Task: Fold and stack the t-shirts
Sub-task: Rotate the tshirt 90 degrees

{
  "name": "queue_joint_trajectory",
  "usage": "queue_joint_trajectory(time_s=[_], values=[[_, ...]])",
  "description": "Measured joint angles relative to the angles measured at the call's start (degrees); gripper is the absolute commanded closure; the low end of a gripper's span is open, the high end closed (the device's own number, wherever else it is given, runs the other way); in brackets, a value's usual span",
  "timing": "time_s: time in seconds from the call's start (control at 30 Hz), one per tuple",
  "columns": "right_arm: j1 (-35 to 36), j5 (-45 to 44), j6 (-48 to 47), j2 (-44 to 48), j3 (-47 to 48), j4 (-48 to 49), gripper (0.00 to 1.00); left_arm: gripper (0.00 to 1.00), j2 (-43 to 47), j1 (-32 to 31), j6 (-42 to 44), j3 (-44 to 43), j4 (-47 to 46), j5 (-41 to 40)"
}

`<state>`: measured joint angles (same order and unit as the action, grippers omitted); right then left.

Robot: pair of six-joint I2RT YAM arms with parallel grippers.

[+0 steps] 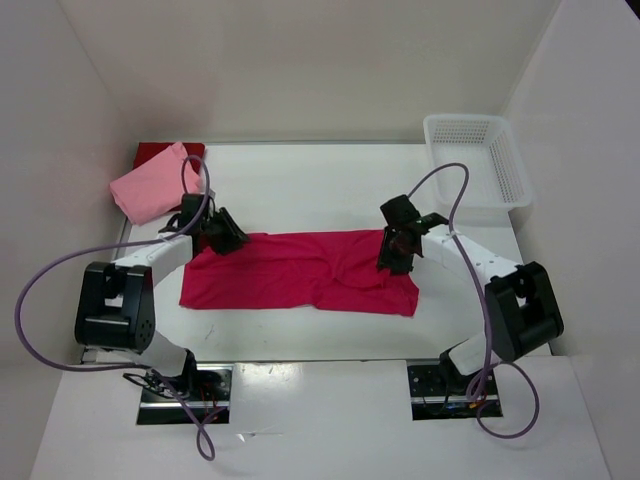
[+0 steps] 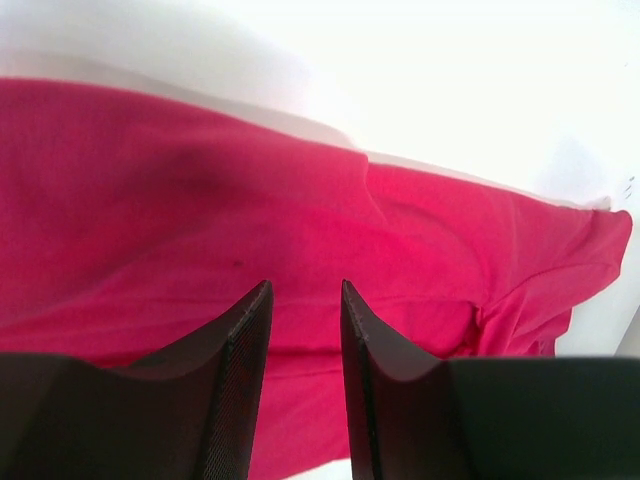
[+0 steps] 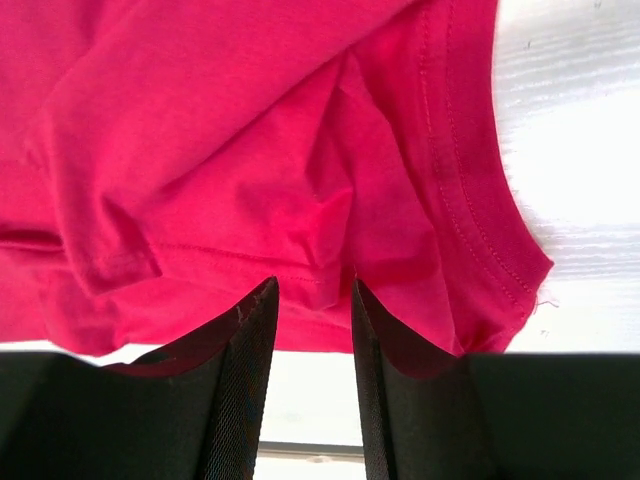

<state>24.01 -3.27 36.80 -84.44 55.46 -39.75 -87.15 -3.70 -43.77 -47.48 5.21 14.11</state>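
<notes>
The magenta-crimson t-shirt (image 1: 300, 270) lies flattened in a long band across the middle of the table. My left gripper (image 1: 228, 238) hovers over its upper left corner. In the left wrist view that gripper (image 2: 305, 285) is open, and the cloth (image 2: 200, 200) lies flat below the gap. My right gripper (image 1: 393, 258) is over the shirt's rumpled right end. Seen from the right wrist, it (image 3: 313, 282) stands open at the shirt's hemmed edge (image 3: 300, 200), gripping nothing. A folded light pink t-shirt (image 1: 150, 188) lies on a dark red t-shirt (image 1: 160, 152) at the back left.
A white mesh basket (image 1: 478, 160) stands at the back right corner. White walls close in the table on the left, back and right. Purple cables loop from both arms near the front edge.
</notes>
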Motion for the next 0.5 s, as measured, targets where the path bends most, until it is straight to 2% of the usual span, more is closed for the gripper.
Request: queue_joint_trajectory(time_s=[0.13, 0.2, 0.3, 0.4, 0.5], values=[[0.07, -0.42, 1.86, -2.75, -0.57, 0.59, 0.59, 0.59, -3.63, 0.00, -0.33, -0.55, -2.56, 0.44], [0.11, 0.07, 2.60, -4.26, -1.68, 1.11, 0.64, 0.59, -5.64, 0.00, -0.50, -0.55, -3.39, 0.63], [0.11, 1.38, 3.37, -5.79, -3.23, 1.64, 0.79, 0.59, -7.54, 0.04, -1.29, -0.55, -3.61, 0.79], [0.11, 1.81, 4.22, -6.12, -3.82, 1.88, 0.99, 0.59, -7.87, 0.50, -1.57, -0.55, -3.93, 0.94], [0.13, 1.51, 4.87, -5.60, -3.82, 1.57, 1.00, 0.59, -7.87, 1.05, -1.62, -0.55, -4.24, 0.98]])
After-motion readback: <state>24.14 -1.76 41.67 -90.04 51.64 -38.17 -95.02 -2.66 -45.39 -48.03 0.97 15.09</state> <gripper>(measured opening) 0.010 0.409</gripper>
